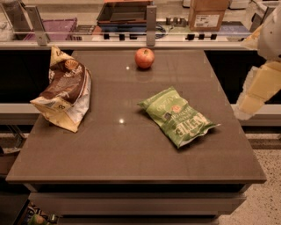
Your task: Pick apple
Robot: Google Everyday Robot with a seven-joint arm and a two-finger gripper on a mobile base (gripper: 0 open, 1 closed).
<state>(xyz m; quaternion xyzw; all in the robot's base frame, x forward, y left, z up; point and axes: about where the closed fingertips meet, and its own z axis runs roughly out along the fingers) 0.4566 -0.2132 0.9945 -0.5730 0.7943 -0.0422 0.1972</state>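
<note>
The apple [144, 58] is small, round and red-orange. It stands on the far middle of the brown table [131, 149], close to the back edge. My gripper [251, 102] shows as pale cream arm parts at the right edge of the view, beyond the table's right side. It is well to the right of the apple and nearer than it, and touches nothing on the table.
A brown and white snack bag [63, 90] lies at the table's left. A green chip bag [178, 116] lies right of centre, nearer than the gripper and the apple. A counter with a cardboard box [208, 13] and a rail runs behind the table.
</note>
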